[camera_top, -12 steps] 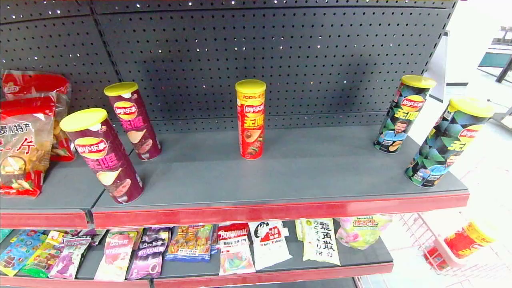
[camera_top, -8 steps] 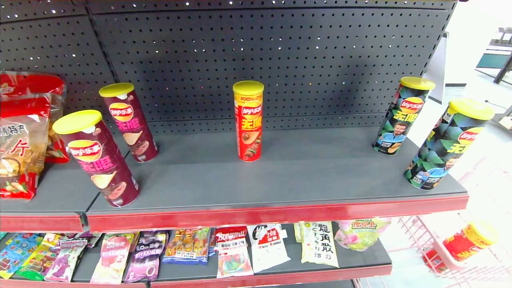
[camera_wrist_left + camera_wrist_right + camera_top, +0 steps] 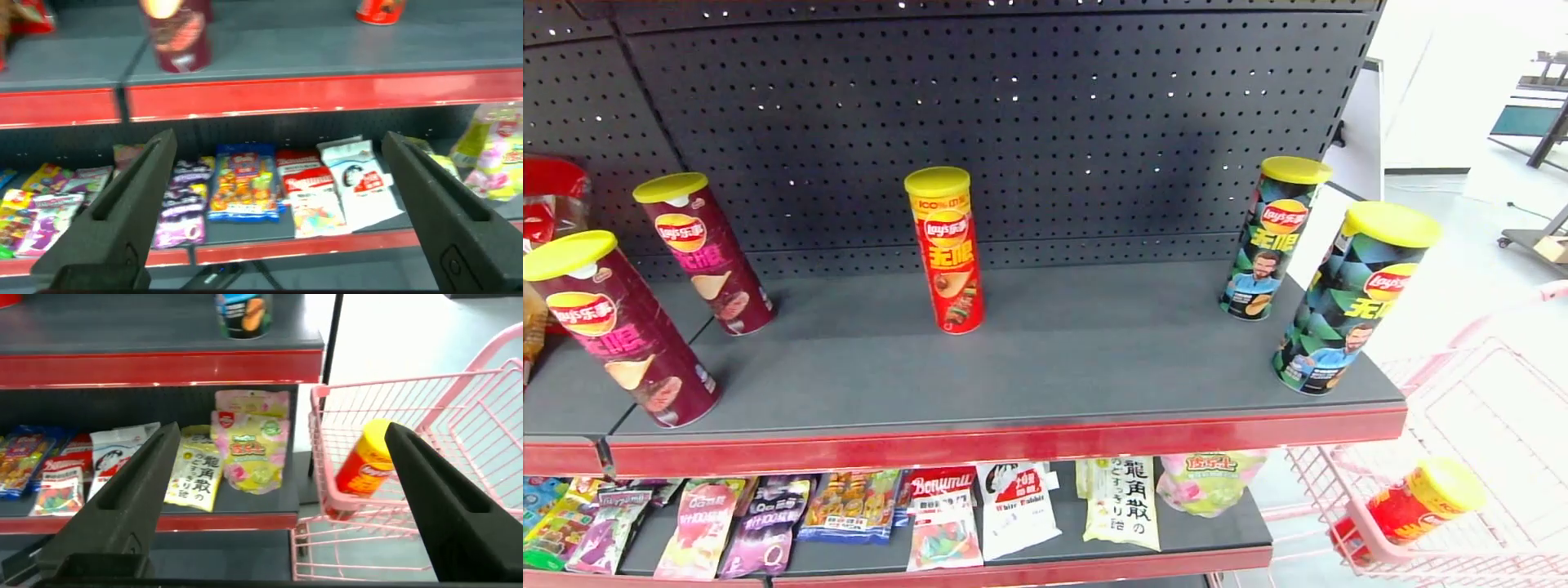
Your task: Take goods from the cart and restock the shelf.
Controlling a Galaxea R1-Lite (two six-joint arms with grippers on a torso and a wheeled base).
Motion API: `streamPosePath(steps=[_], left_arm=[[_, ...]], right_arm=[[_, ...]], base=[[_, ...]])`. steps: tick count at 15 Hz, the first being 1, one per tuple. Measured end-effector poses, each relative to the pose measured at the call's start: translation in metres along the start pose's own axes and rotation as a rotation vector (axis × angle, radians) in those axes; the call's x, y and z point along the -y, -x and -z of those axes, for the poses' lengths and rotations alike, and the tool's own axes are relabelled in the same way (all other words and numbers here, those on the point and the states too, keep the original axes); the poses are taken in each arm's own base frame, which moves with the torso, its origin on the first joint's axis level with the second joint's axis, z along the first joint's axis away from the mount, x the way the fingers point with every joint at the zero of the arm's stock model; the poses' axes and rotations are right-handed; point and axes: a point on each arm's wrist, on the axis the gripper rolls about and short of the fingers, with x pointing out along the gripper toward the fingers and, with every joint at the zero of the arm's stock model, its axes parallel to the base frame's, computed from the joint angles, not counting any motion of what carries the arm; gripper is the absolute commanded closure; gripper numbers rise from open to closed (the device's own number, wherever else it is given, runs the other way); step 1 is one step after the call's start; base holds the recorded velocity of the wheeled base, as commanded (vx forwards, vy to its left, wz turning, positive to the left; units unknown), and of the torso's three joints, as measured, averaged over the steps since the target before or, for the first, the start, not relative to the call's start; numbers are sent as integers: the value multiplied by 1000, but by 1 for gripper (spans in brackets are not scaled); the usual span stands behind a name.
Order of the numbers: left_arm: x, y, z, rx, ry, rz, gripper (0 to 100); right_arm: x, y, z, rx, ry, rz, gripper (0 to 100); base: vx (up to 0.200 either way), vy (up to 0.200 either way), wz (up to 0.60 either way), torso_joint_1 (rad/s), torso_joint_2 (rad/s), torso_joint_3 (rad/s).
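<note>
Facing the dark grey metal shelf [image 3: 1029,351] with left gripper [image 3: 278,143] spread wide and empty, right gripper [image 3: 282,433] likewise, near the pink wire cart [image 3: 1372,543] holding a tilted red yellow-lidded chip can [image 3: 1413,502]. Could snag the wire rim if reaching in low.

Cans [image 3: 944,249] stand on shelf [image 3: 1054,359]; a can [image 3: 1413,502] sits in cart [image 3: 1365,532].

Your head camera has swung to the right. The dark grey metal shelf [image 3: 1054,351] and all its goods now sit further left in the frame, though they have not moved themselves. More of the pink wire cart [image 3: 1478,392] shows, holding the red yellow-lidded chip can [image 3: 1417,502].
</note>
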Motion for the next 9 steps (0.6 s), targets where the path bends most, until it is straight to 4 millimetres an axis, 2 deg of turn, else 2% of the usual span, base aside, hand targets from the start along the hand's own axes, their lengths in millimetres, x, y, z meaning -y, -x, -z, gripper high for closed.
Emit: streamPosePath(steps=[1, 6, 9], left_arm=[[0, 0, 0, 0, 0, 0, 0], [0, 0, 0, 0, 6, 1, 0], [0, 0, 0, 1, 6, 0, 0]], right_arm=[[0, 0, 0, 0, 0, 0, 0], [0, 0, 0, 0, 0, 0, 0], [0, 0, 0, -1, 0, -1, 0]], base=[[0, -200, 0, 2, -2, 7], [0, 0, 0, 0, 0, 0], [0, 0, -600, 4, 4, 2]])
